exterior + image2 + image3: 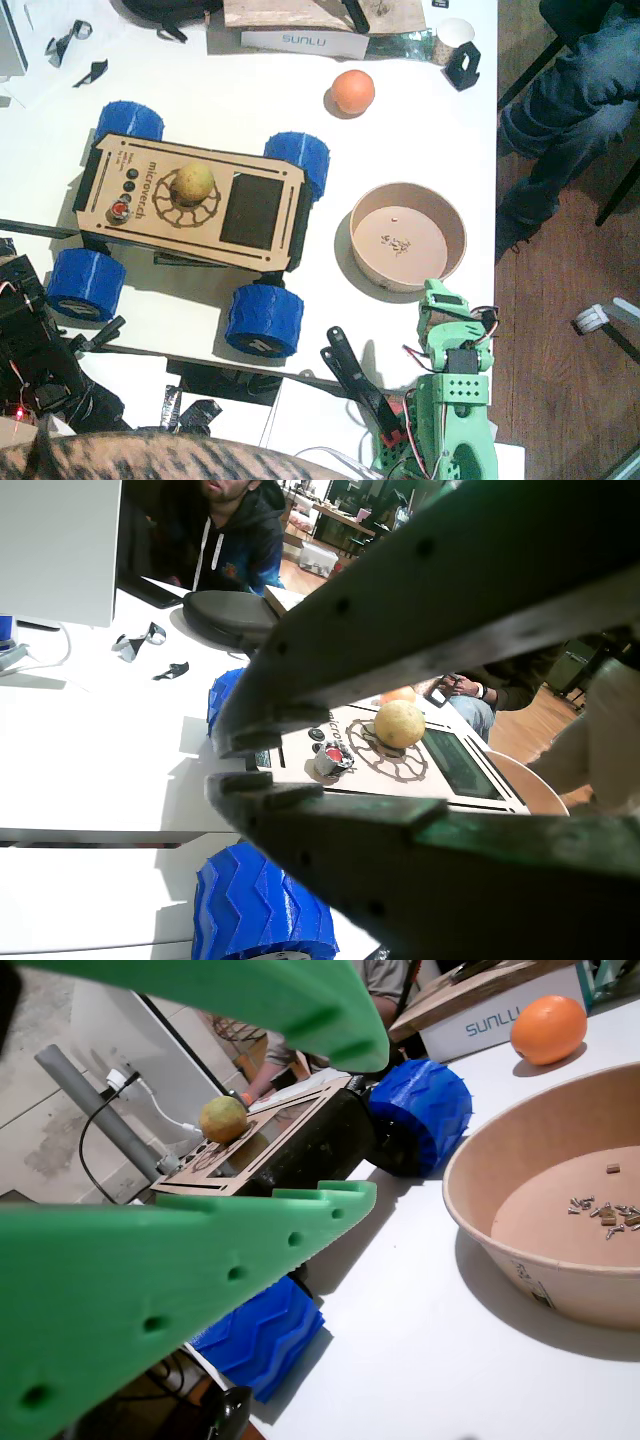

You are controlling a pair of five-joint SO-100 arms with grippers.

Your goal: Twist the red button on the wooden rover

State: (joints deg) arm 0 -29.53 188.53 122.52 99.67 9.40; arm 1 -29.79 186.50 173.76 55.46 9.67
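Left gripper (232,765), dark, fills a wrist view: jaws slightly parted, nothing between them, so we call it released. It hangs off the rover's near end, apart from it, tips aimed toward the deck. In the fixed view the left arm (30,340) sits at the lower left edge; we can't make out its tips there.

Right gripper (360,1125), green, is spread wide and empty. Through the gap we see the rover's side and a blue wheel (425,1110). The right arm (455,410) stands at the bottom right of the fixed view, just below the bowl (408,237).

The red button (119,210) sits on the left end of the wooden rover (190,200), in line with three black buttons (130,172), beside the dark lettering. In a wrist view the red button (333,754) shows just past the dark jaw tips, not touched.

A yellowish ball (194,183) rests in the gear-shaped cutout at mid deck; a black panel (251,212) lies right of it. Four blue wheels at the corners.

The tan bowl stands right of the rover, apart, with small screws (605,1210) inside. An orange ball (352,92) lies on the white table (400,150) above the bowl. A person (565,80) sits at the top right.
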